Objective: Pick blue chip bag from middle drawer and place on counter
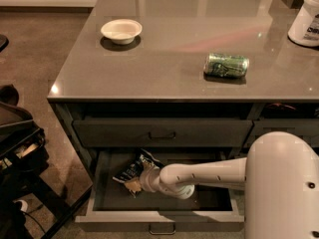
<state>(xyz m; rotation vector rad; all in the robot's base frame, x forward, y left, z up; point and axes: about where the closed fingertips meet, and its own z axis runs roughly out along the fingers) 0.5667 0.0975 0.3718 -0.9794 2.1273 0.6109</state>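
The middle drawer (107, 215) is pulled open below the counter (164, 63). The blue chip bag (130, 168) lies crumpled in the drawer's left part, one corner sticking up. My gripper (132, 185) reaches into the drawer from the right on a white arm and sits right at the bag's near edge, touching or overlapping it. The arm hides the drawer's middle.
A green soda can (226, 64) lies on its side on the counter. A white bowl (121, 31) stands at the far left, a white jar (305, 20) at the far right. The top drawer (162, 132) is shut. Black furniture (20, 153) stands on the floor at left.
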